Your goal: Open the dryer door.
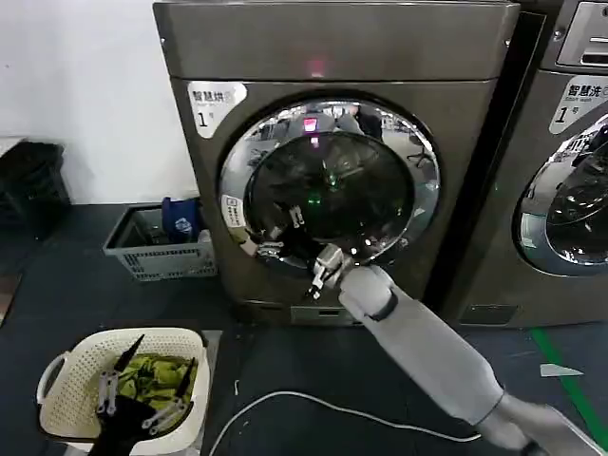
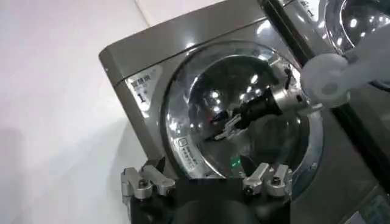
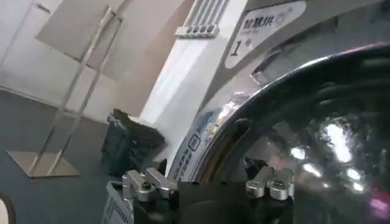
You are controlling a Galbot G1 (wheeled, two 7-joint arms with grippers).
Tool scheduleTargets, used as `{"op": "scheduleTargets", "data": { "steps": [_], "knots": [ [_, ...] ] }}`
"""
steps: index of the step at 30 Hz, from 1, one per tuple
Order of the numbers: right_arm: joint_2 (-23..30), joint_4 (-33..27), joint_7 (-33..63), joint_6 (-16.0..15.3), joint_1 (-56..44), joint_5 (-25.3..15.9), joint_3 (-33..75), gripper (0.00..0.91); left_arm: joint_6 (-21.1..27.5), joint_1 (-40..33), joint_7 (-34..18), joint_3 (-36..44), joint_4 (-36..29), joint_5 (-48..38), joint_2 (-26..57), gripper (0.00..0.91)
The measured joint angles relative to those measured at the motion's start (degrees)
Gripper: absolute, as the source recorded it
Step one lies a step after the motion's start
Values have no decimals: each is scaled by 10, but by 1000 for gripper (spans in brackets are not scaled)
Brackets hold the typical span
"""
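Dryer [image 1: 332,57] centre-far, "1" sticker upper left. Dryer door [image 1: 328,185] shut, flush with front; opening not yet begun. Right pincer [image 1: 280,242] at door's lower-left chrome rim, fingers spread, gripping nothing. Left pincer [image 1: 142,394] near-left over laundry basket [image 1: 66,380], spread, idle.

Reads "1" under a line of small Chinese characters on the white sticker [image 1: 216,103] at the upper left of the dryer [image 1: 332,57]. Repeated on the same sticker in both wrist views [image 2: 144,88] [image 3: 263,31]. Another "1" on a similar white sticker [image 1: 577,103] on the neighbouring machine [image 1: 570,190]. Small label [image 1: 233,211] on the dryer door [image 1: 328,180]: print too fine to read.
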Motion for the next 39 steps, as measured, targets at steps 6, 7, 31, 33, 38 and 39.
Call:
{"op": "scheduleTargets", "data": {
  "steps": [6, 7, 31, 33, 38, 39],
  "knots": [
    [18, -27, -10, 10, 13, 0, -9, 907, -2, 1, 0, 0, 1, -1, 0, 907],
    [21, -32, -12, 11, 15, 0, -10, 907, -2, 1, 0, 0, 1, -1, 0, 907],
    [69, -143, -110, 78, 65, 19, -35, 907, -7, 7, -2, -3, -2, -1, -1, 907],
    [71, -149, -121, 88, 68, 21, -37, 907, -7, 7, -2, -3, -2, -1, -1, 907],
    [68, -151, -151, 103, 72, 31, -39, 907, -7, 8, -2, -3, -2, -1, -1, 907],
    [64, -147, -157, 105, 71, 32, -40, 907, -7, 8, -2, -4, -2, -2, -1, 907]
  ]
}}
